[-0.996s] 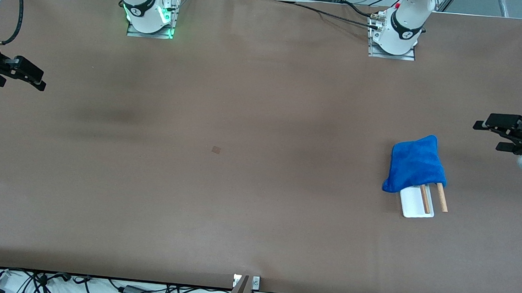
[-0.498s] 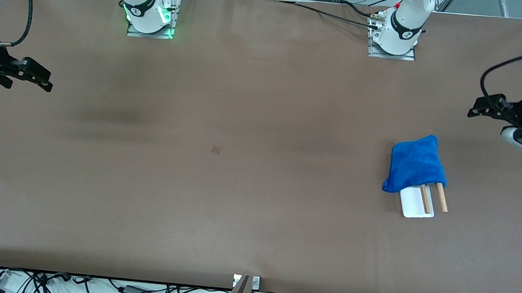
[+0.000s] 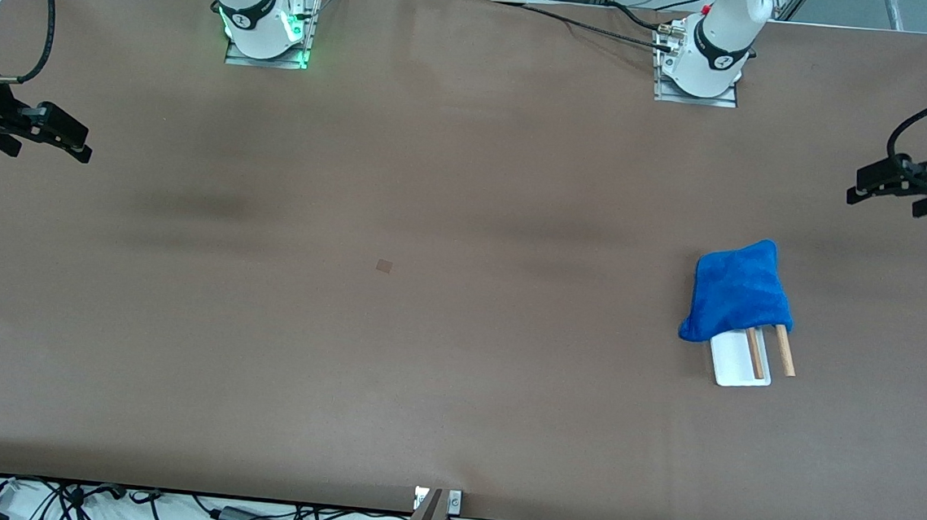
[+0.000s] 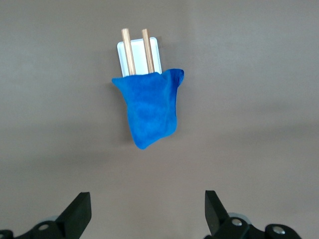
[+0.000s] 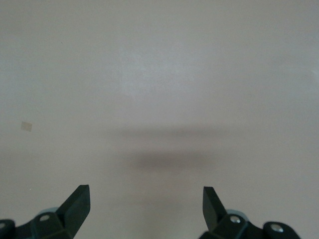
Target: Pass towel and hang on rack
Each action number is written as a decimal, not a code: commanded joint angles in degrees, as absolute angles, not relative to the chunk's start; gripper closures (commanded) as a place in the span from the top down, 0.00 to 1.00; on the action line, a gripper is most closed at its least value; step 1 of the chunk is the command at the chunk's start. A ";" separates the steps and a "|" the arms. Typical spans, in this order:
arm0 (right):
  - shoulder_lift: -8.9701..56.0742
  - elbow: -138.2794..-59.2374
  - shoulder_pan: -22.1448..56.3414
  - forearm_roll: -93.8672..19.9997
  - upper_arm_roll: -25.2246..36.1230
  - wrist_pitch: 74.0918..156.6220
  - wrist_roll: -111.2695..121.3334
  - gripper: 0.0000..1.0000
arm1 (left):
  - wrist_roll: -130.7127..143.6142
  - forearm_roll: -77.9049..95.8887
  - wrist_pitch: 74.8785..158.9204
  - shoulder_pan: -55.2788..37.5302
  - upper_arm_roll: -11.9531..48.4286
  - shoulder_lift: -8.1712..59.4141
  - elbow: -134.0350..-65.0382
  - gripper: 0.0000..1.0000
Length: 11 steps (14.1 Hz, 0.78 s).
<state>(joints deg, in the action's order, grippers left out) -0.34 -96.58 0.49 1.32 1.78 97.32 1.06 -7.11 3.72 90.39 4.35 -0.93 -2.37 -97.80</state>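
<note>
Two grippers: both empty, fingers apart.
Towel [image 3: 737, 290]: draped over the rack [image 3: 742, 363], toward the left arm's end of the table [image 3: 455, 374].
Left gripper [image 3: 864, 184]: up over that table end.
Right gripper [image 3: 72, 143]: up over the right arm's end.

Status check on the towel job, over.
Left gripper open, up at its table end. Right gripper open, up at its end. Towel draped on rack. Nothing in the way.
</note>
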 commanded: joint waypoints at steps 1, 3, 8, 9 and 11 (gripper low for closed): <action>-1.05 -97.56 -0.09 1.23 1.41 96.94 1.05 1.00 | -4.66 2.90 90.01 2.55 -1.85 -6.33 -100.81 1.00; -1.32 -97.91 -0.09 1.41 1.41 96.94 1.14 1.00 | -4.66 2.81 88.86 2.55 -1.85 -6.42 -100.90 1.00; -1.23 -97.91 -0.09 1.49 1.41 96.94 1.58 1.00 | -4.22 0.45 88.95 1.68 -1.67 -6.59 -100.90 1.00; -1.23 -97.91 -0.09 1.49 1.41 97.12 1.58 1.00 | -3.96 0.18 88.95 1.23 -1.67 -6.59 -100.81 1.00; -1.23 -97.91 -0.09 1.49 1.41 97.21 1.58 1.00 | -3.78 0.26 89.03 1.06 -1.76 -6.59 -100.81 1.00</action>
<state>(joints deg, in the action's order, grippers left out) -0.35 -97.16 0.45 1.32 1.78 97.31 1.07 -4.83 1.79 88.91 2.33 -1.07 -5.24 -99.81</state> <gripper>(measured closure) 0.000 0.000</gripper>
